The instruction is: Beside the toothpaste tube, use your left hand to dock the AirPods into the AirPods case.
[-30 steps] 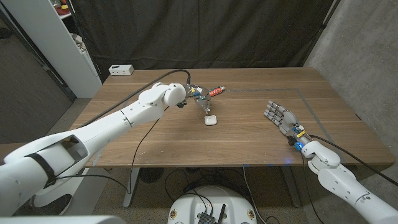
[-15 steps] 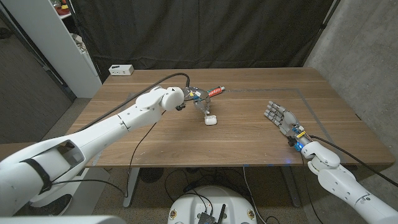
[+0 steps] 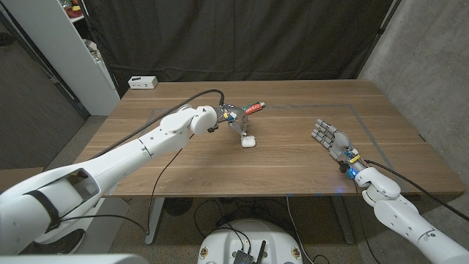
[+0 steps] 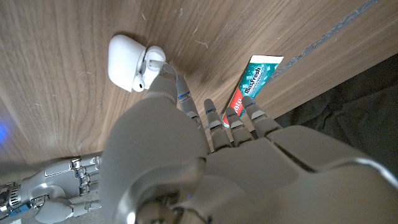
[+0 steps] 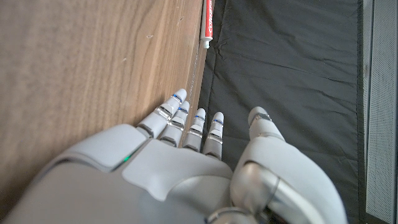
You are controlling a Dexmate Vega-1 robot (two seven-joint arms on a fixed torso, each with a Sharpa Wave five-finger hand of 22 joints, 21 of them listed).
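Wooden table (image 3: 293, 158) under dark curtain backing: we note the left arm's elbow has drifted slightly over the last second, while the left hand (image 3: 233, 117) stays over the AirPods case (image 3: 248, 141). We judge the docking still in progress. In the left wrist view one fingertip presses an AirPod (image 4: 154, 57) at the open mouth of the case, the other fingers extended and holding nothing; whether it is seated, we cannot tell. The toothpaste tube (image 3: 254, 107) lies just beyond the fingers. The right hand (image 3: 330, 138) stands open, well apart.
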